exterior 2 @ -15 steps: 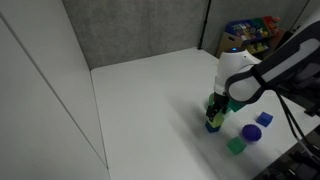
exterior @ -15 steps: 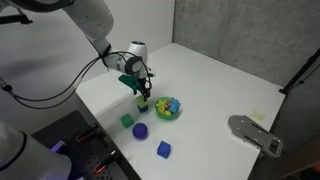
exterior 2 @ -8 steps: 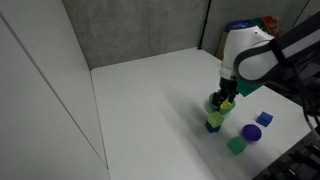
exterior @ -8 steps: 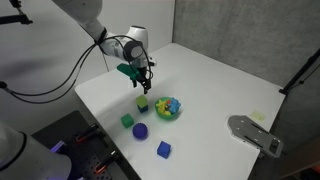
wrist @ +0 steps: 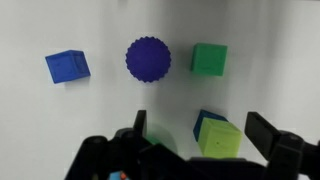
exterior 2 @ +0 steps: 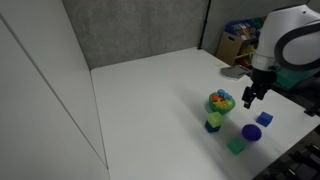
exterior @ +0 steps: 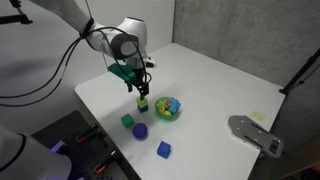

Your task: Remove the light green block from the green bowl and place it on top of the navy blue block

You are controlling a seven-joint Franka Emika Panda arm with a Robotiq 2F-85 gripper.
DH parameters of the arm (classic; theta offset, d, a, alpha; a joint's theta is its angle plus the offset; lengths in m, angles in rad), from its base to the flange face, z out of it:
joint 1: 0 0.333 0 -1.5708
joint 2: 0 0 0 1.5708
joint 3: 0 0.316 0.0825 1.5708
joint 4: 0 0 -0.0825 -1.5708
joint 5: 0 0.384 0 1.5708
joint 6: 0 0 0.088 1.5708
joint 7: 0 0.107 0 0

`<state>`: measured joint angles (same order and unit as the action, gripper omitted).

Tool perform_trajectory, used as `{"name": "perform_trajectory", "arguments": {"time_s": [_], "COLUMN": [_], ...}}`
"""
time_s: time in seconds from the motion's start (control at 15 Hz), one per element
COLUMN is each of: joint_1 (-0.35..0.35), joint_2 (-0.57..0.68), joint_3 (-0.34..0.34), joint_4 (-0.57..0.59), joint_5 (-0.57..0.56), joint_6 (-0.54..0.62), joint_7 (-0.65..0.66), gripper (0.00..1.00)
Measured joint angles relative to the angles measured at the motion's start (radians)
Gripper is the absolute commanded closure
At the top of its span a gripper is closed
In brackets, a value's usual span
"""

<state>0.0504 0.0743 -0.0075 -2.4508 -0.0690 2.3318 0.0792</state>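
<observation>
Beneath the wrist camera, the light green block (wrist: 221,141) rests on the navy blue block (wrist: 205,121), beside the green bowl (exterior: 168,117); higher up, the gripper (exterior: 136,84), fingers spread and empty, has risen clear in the last second, suggesting placement is done.

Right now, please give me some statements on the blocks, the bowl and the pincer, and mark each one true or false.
1. The light green block sits on the navy blue block. True.
2. The pincer grips the light green block. False: it is open, empty, above the stack.
3. In the wrist view, the purple ball lies between the blue cube and the dark green cube. True.
4. The green bowl is empty. False: colourful pieces lie in it.
</observation>
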Motion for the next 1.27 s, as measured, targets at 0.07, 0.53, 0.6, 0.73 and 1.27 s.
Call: {"name": "perform_trajectory", "arguments": {"time_s": [0.07,0.53,0.6,0.73,1.27], "joint_1": [-0.013,-0.056,-0.056,-0.056,-0.056], "joint_2": [-0.042,-0.368,-0.414,-0.5,-0.622], "joint_3": [-0.005,-0.016,-0.013,-0.003,0.011], "joint_4": [-0.03,-0.104,-0.101,-0.08,0.044], "joint_5": [0.0,-0.007,-0.007,-0.009,-0.007], "joint_6": [-0.013,-0.268,-0.313,-0.41,-0.571], "joint_7": [-0.012,-0.029,-0.029,-0.027,-0.023], "gripper": [0.0,0.0,0.0,0.0,0.0]}}
